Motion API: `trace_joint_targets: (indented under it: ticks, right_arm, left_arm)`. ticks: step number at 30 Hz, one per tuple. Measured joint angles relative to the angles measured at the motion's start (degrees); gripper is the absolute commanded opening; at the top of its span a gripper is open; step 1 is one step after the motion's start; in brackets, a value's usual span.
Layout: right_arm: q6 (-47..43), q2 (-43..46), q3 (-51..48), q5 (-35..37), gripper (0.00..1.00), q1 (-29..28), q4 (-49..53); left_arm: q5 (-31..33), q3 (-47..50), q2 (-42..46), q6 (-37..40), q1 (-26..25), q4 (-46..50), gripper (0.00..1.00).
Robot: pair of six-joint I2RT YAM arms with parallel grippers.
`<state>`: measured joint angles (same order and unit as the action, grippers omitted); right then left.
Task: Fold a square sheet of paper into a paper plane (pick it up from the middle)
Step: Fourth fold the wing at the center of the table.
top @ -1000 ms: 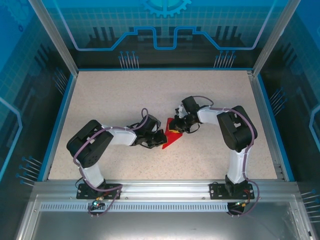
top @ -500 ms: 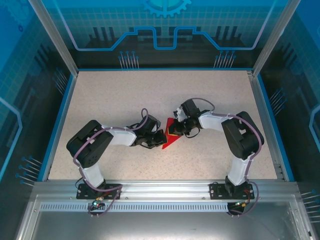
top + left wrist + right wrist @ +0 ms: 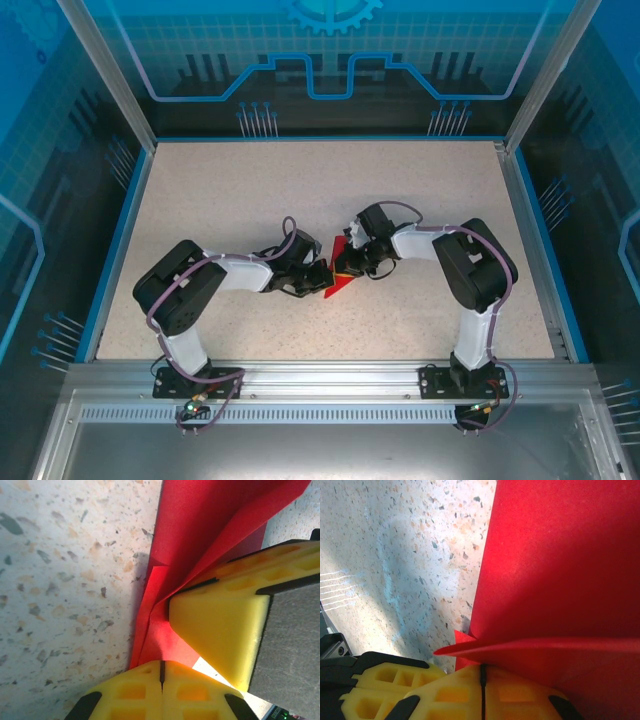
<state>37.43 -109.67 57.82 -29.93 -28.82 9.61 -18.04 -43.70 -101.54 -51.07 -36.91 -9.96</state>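
top external has the paper [image 3: 338,285], part-folded into a red wedge with one sharp point, lying on the surface [image 3: 230,190] right at the tips of the left hand [image 3: 322,278]. the right hand [image 3: 347,266] comes onto it from the side away from the left hand, so the two meet over the sheet. in the left wrist view the left hand's fingers [image 3: 125,700] are pressed together to a thin seam and the red layers run down into that seam, so i judge it pinched on the folded edge. a yellow wedge of the right hand bears on the top layer just past the left hand's tips. in the right wrist view the right hand's fingers [image 3: 520,695] are likewise closed tight, with a raised flap [image 3: 545,645] standing across in front of them. whether any paper sits between them i cannot tell; it looks more like a closed tip pressing down. the step in hand seems to be setting a wing crease. to do it well, the left hand should act only as anchor and not tug, while the right hand runs its closed tip low and firm along the fold line, away from the left hand, until the flap lies flat. thin paper like this will likely buckle or skid if the press drags sideways.
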Motion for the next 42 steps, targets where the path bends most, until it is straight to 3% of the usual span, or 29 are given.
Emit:
trace_joint_targets:
  ticks: [8,15,23,32,42]
  right_arm:
    - [-0.2,0.0,0.5,-0.1,0.10,1.9,0.5]
    - [-0.5,-1.1,3.0,1.7,0.12,7.3,0.8]
    - [-1.1,-0.9,3.5,1.5,0.14,7.5,1.3]
    - [-5.3,6.3,5.6,6.8,0.17,10.5,8.0]
    - [-4.2,6.1,5.9,4.6,0.11,4.8,5.4]
  left_arm:
    - [0.0,0.6,0.0,0.0,0.0,-0.9,0.00]
    - [0.0,0.8,0.1,0.0,0.0,-1.3,0.00]
    - [0.0,0.8,0.1,0.0,0.0,-1.3,0.00]
    - [0.0,0.8,0.1,0.1,0.0,-1.3,0.00]
    - [0.0,0.7,0.1,0.2,0.0,-1.3,0.00]
